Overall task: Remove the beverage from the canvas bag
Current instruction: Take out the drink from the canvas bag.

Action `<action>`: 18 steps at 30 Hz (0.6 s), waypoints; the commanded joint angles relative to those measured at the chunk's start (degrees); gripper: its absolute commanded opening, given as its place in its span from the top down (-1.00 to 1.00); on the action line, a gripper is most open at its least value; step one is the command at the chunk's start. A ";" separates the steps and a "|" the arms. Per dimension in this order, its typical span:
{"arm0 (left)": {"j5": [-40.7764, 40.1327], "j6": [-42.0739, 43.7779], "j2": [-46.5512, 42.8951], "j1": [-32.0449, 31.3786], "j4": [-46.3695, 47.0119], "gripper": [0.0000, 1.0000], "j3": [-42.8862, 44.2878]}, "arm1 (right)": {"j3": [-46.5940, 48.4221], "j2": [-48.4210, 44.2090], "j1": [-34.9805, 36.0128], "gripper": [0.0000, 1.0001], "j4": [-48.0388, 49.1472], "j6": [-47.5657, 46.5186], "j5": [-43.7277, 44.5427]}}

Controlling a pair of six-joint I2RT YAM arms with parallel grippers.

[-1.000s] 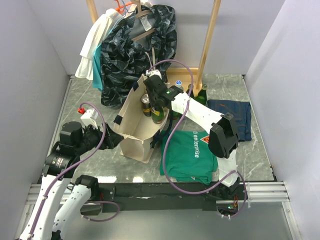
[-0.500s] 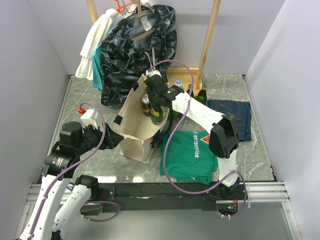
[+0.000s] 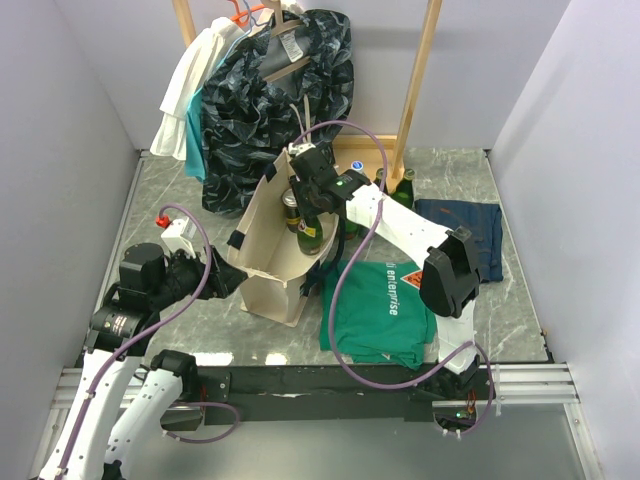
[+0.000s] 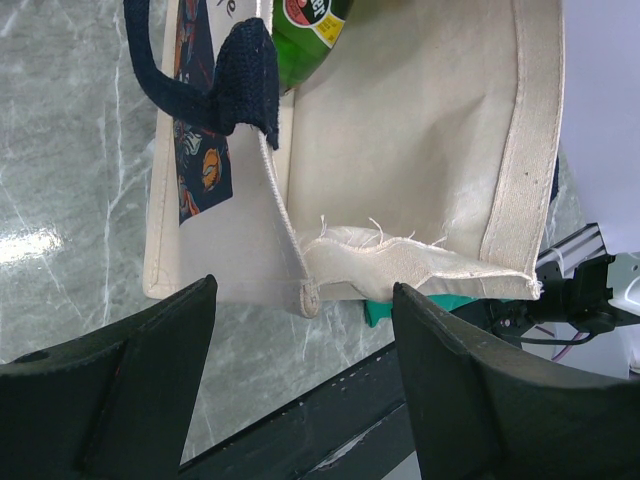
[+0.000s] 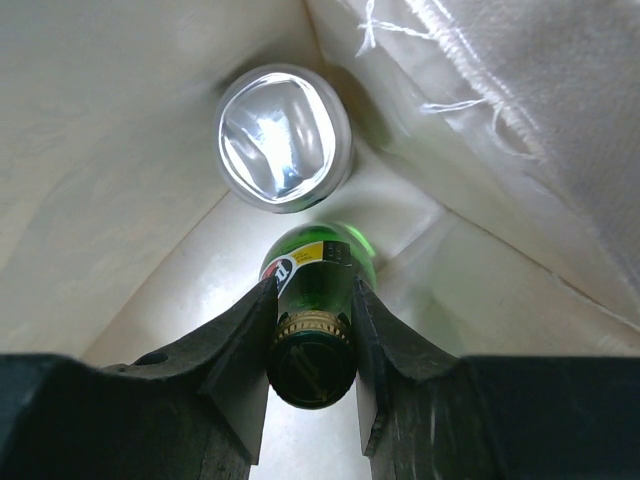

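My right fingers (image 5: 238,352) pinch the green bottle (image 5: 320,268) by its neck, to draw it straight up out of the canvas bag (image 3: 262,232) mid-way across the table (image 3: 170,200), a can (image 5: 284,138) beside it, while my left fingers (image 4: 470,380) gape empty at the bag's near wall.

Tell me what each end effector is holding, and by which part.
The right end effector grips the green bottle by the top of its neck, inside the canvas bag. The left end effector is open, holding nothing.
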 commanded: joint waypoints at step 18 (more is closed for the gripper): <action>-1.03 -0.13 -0.33 -0.08 0.34 -0.53 -0.12 | 4.56 -6.53 -0.09 1.00 0.63 -2.52 -5.50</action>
